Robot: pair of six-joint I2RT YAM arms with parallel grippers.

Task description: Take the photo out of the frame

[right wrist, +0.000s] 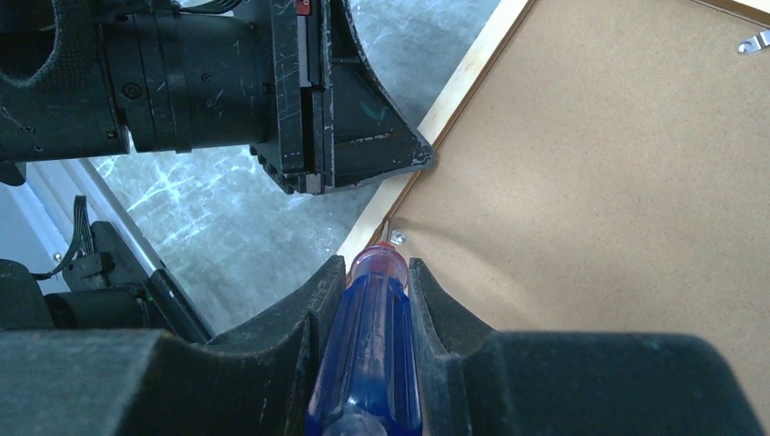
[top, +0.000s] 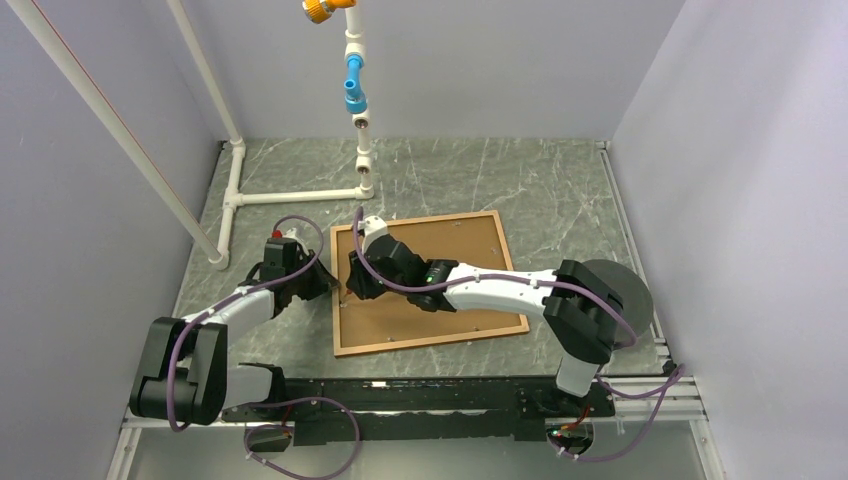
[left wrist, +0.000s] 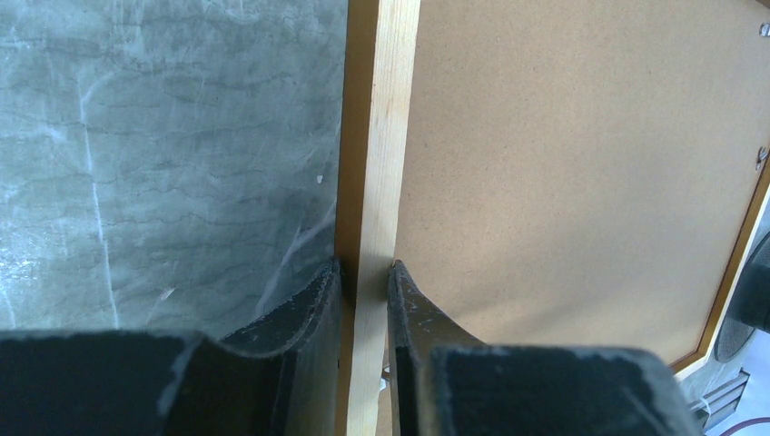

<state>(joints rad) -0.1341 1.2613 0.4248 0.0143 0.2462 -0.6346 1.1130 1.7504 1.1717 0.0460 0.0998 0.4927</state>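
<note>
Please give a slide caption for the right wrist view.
Right tool holds a blue screwdriver pointed at a small metal clip on the backing board; left tool clamps the frame.

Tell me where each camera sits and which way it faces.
Top external: above and behind the robot, looking down at the table; left arm and right arm reach the frame.
Left wrist: on the left gripper, looking along jaws clamped on the frame's rail beside the backing board.
Right wrist: on the right gripper, looking past its blue screwdriver at a clip.
Wrist views share rail and board; right's shows the left gripper.
</note>
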